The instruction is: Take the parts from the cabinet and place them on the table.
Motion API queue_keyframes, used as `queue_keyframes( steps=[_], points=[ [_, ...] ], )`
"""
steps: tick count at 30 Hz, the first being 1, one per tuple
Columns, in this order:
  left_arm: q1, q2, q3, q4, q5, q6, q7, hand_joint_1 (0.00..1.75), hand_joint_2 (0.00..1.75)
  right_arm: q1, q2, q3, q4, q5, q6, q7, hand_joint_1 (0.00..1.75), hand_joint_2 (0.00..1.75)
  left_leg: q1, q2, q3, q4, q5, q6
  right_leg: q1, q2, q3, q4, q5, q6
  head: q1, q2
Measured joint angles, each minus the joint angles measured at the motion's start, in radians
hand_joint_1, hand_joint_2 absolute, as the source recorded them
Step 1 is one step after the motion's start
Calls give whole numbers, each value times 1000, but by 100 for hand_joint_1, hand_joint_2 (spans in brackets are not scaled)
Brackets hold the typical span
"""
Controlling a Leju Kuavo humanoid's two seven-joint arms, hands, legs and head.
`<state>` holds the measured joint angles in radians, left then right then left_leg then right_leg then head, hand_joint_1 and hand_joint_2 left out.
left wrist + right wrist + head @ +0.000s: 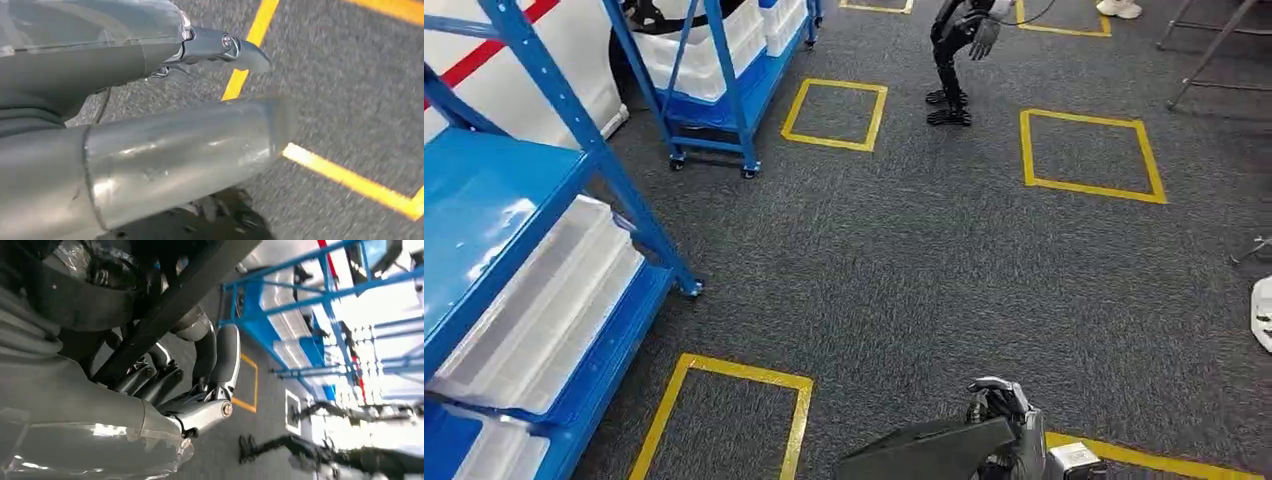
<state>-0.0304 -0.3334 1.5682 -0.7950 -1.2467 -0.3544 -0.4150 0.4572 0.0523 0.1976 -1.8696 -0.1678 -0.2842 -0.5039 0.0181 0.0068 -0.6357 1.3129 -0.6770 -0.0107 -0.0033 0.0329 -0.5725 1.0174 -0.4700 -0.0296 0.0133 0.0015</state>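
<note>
My right hand [1004,425] is low at the front edge of the head view, over grey carpet, and grips a dark flat part [929,450] that sticks out to its left. In the right wrist view its dark fingers [165,375] curl around the black edge of that part [170,305]. The blue cabinet [494,200] stands to my left with long white trays [544,300] on its lower shelf. My left hand [150,100] hangs over the carpet, its thick grey thumb [175,150] and a darker finger [240,50] apart with nothing between them.
Yellow tape squares [836,113] mark the carpet. A second blue rack [714,80] with white bins stands at the back left. Another dark robot [954,60] stands at the back middle, table legs [1214,50] at the back right, and a white object [1262,312] at the right edge.
</note>
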Motion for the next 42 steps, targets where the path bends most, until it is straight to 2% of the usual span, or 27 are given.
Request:
queue_keyframes(
  steps=[1,3,4,5,6,9,10,12,13,15,16,17,19,20,21,25,26,28,30,31,32,34,35,36,40,41,42],
  points=[
    [1,0,0,3,0,-1,2,0,0,-1,0,0,1,3,-4,0,175,175,0,-1,-13,10,19,3,2,17,0,4,-1,-2,0,0],
    [0,2,0,5,1,0,2,0,0,-4,0,1,1,8,-6,1,175,175,-1,-11,32,-118,116,11,4,49,3,10,-4,-1,0,0],
    [0,3,0,6,1,0,2,0,0,-5,0,1,1,8,-6,1,175,175,-1,-36,69,-207,165,17,4,63,5,13,-6,1,0,0],
    [0,5,0,6,1,0,2,0,0,-7,0,1,1,10,-6,1,175,175,-1,-84,92,-269,179,24,1,75,4,16,-9,4,0,0],
    [0,7,0,8,2,0,3,0,0,-11,0,2,2,10,-6,2,175,175,1,-100,97,-288,171,20,4,90,-2,22,-10,11,0,0],
    [-4,8,0,10,2,4,3,0,0,-9,0,3,1,14,-12,8,175,175,-9,-67,103,-289,176,27,-7,125,-13,13,1,32,0,0],
    [-8,8,-1,13,2,5,3,0,0,-10,0,3,1,15,-13,10,175,175,5,-49,106,-307,186,38,-2,129,-13,18,-1,38,0,0],
    [-9,11,-2,16,3,9,2,0,0,-15,0,3,0,18,-19,11,175,175,1,-22,111,-316,192,51,2,22,-48,87,-50,39,0,0],
    [-8,11,-1,18,3,10,2,0,0,-20,0,5,0,18,-22,12,175,175,-2,-5,110,-316,191,53,-1,-6,-87,163,-91,44,1,0],
    [-4,13,-1,20,3,10,2,0,0,-21,-1,6,0,18,-23,12,175,175,-7,29,109,-316,188,53,-9,-24,-160,305,-143,52,1,0],
    [-4,13,-1,21,3,10,2,0,0,-20,-1,6,0,18,-23,12,175,175,-7,43,110,-316,186,52,-13,-27,-168,320,-136,56,1,0],
    [-6,14,-1,24,3,10,2,0,0,-20,-1,6,0,18,-23,12,175,175,-7,57,111,-316,184,50,-17,-30,-151,285,-106,59,0,0],
    [-8,15,-1,27,3,10,2,0,0,-20,-1,6,0,18,-24,12,175,175,-7,80,119,-316,178,43,-20,-56,-52,110,-21,60,1,0],
    [-8,16,-1,30,3,10,2,0,0,-21,-2,6,0,18,-26,12,175,175,-8,91,129,-315,173,37,-17,-111,2,14,-2,54,1,0],
    [-8,17,-1,32,3,13,2,0,0,-23,-2,7,0,18,-28,13,175,175,-15,98,128,-315,168,29,-11,-128,4,11,-8,49,0,0],
    [-16,18,-5,42,-5,19,-2,0,0,-15,-2,8,-6,21,-46,13,175,175,-9,139,152,-322,161,5,-1,-72,0,0,-5,26,0,0],
    [-14,19,-10,43,-11,26,-3,0,0,-3,-2,8,-17,21,-46,15,175,175,0,107,150,-309,146,-1,-13,-61,11,-11,2,17,0,0],
    [-15,20,-13,53,-17,42,-4,0,0,-1,-1,5,-34,17,-44,31,175,175,2,21,95,-187,70,-3,-11,-38,10,-13,4,5,0,0],
    [-11,23,-16,65,-22,55,-3,0,0,1,1,2,-40,16,-40,45,175,175,2,0,18,-31,7,-4,-6,-9,10,-12,2,2,0,0],
    [-10,24,-19,71,-23,58,-3,0,0,5,1,0,-44,15,-39,48,175,175,2,-1,-6,7,9,-4,-3,7,10,-10,2,1,0,0],
    [-10,25,-21,77,-24,64,-3,0,0,7,2,-2,-47,15,-39,50,175,175,2,-1,-3,-14,42,-2,-2,25,12,-7,0,2,0,0],
    [-11,27,-26,85,-24,71,-3,0,0,11,3,-7,-53,16,-37,53,175,175,2,-15,58,-170,145,4,-3,57,14,4,-5,6,0,0],
    [-11,28,-26,87,-24,72,-3,0,0,12,5,-9,-56,17,-34,55,175,175,3,-44,92,-254,187,7,-4,69,13,10,-10,9,0,0],
    [-12,29,-26,89,-24,73,-3,0,0,12,6,-10,-58,17,-32,58,175,175,2,-92,102,-277,164,8,-1,79,9,15,-14,15,0,0],
    [-13,26,-29,94,-23,72,-3,0,0,29,11,-23,-69,35,-20,64,175,175,-4,-57,109,-294,173,24,-10,125,-7,12,-5,44,0,0],
    [-14,23,-32,93,-22,69,-3,0,0,35,13,-28,-72,39,-13,63,175,175,5,-42,113,-306,180,34,-12,97,-6,23,-12,44,0,0],
    [-14,23,-34,93,-21,67,-3,0,0,41,14,-33,-74,42,-9,63,175,175,2,-31,118,-311,181,37,-4,22,-17,48,-30,47,1,0]
  ],
)
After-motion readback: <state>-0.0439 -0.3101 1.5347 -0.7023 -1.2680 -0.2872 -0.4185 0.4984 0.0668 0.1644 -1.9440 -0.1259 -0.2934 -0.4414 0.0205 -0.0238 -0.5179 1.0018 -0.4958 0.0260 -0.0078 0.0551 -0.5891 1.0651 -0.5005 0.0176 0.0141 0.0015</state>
